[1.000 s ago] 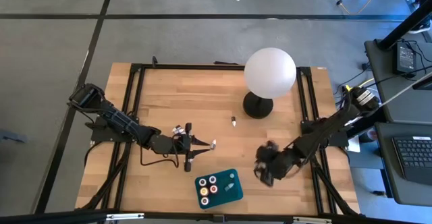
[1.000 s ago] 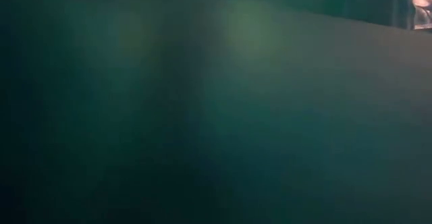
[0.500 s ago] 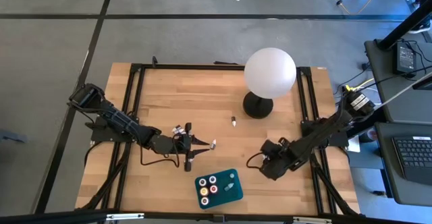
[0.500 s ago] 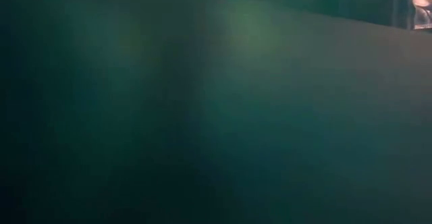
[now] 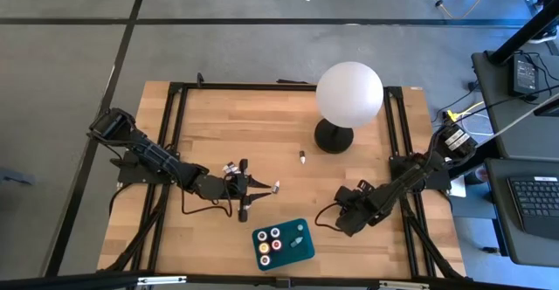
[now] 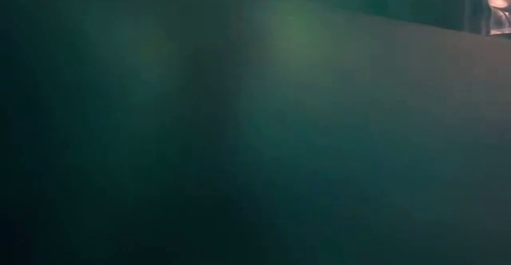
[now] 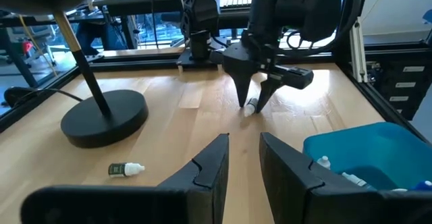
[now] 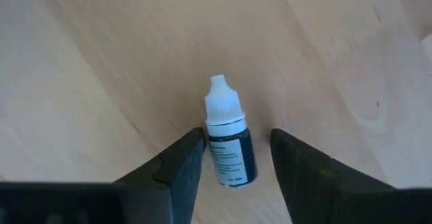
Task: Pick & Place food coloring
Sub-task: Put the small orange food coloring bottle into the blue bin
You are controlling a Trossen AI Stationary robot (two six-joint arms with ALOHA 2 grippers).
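A dark food coloring bottle [image 8: 229, 150] with a white cap lies on its side on the wood. My right gripper [image 8: 236, 163] is open, with one finger on each side of the bottle. In the left wrist view it [image 7: 255, 102] points down at the bottle [image 7: 250, 106]. In the high view the right gripper [image 5: 343, 218] covers the bottle, right of the teal tray [image 5: 303, 251]. The tray holds round pots [image 5: 270, 240]. Another small bottle [image 5: 301, 157] lies near the lamp base. My left gripper [image 5: 245, 190] is open and waits left of the tray.
The white globe lamp [image 5: 349, 93] stands on its black base [image 5: 333, 135] at the far right of the table. A teal surface [image 6: 255, 137] fills the low view and blocks it. Bare wood [image 5: 227, 124] lies between the arms and the far edge.
My right arm has moved. A second ago its gripper was blurred in motion right of the tray; it has since settled there, a little farther from the table's near edge. The elbow has drawn in toward the table. The left arm and the tray have stayed put.
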